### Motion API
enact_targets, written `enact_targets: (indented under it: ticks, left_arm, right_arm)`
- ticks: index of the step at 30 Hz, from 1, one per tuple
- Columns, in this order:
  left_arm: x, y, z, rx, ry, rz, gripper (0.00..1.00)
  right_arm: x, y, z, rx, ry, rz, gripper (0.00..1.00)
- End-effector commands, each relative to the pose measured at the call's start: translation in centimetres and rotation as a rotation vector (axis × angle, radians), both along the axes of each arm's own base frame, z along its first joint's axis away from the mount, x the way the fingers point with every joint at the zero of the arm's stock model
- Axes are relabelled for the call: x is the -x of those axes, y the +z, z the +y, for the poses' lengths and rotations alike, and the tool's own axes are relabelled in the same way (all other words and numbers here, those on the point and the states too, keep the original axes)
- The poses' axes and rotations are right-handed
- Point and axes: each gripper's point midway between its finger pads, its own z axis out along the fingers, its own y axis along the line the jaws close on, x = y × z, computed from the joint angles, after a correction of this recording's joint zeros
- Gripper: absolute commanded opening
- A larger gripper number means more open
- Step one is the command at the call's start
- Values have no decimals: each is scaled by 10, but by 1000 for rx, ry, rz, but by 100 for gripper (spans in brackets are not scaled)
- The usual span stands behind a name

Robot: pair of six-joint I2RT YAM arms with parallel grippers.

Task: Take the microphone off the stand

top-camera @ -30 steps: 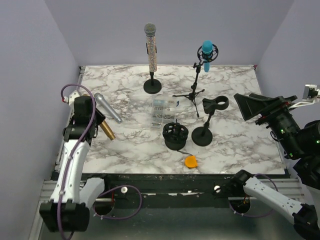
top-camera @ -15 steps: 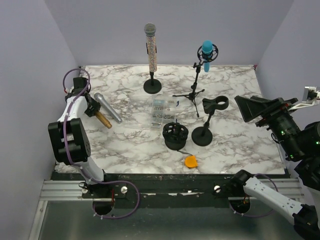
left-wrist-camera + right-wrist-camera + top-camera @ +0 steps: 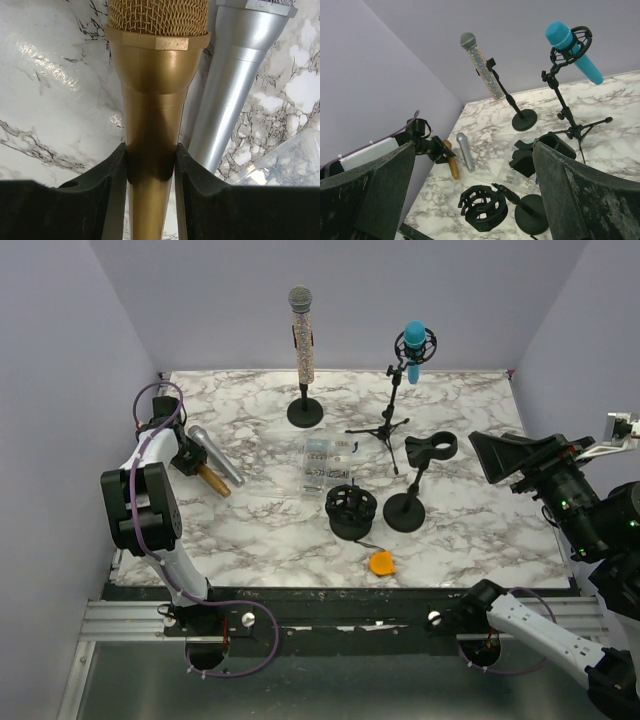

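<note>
My left gripper (image 3: 190,458) is shut on a gold microphone (image 3: 213,481) low at the table's left edge. In the left wrist view both fingers (image 3: 115,190) press on the gold body (image 3: 157,100). A silver microphone (image 3: 215,455) lies right beside it (image 3: 235,75). A glittery microphone (image 3: 301,335) stands upright in a round-base stand (image 3: 305,412) at the back. A blue microphone (image 3: 413,348) sits in a shock mount on a tripod stand (image 3: 385,425). My right gripper (image 3: 500,455) is open and empty, high at the right.
An empty clip stand (image 3: 430,448) with a round base (image 3: 405,512) stands right of centre. A loose black shock mount (image 3: 351,510), a clear plastic box (image 3: 325,465) and a small orange object (image 3: 381,562) lie mid-table. Purple walls enclose the table.
My left arm has lowered toward the table with the gold microphone in its grip. The microphone has shifted a little toward the back. The right arm has not moved.
</note>
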Motion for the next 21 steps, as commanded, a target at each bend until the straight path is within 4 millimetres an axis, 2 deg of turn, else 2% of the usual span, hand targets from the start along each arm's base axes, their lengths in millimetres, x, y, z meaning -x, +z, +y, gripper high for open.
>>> enact_targets:
  ticks: [1,11,16,21]
  left_arm:
    - [-4,-2,-5,35,11,-6,22]
    - [-4,-2,0,18,25,7,48]
    - [-4,-2,-1,20,20,9,56]
    - [-5,-1,-7,54,9,1,58]
  right_arm:
    - [-7,-7,7,6,6,29,100]
    - [-5,-3,2,3,-12,18,100]
    - [-10,-9,6,39,-8,33,100]
    - [-15,-14,13,113,11,57,100]
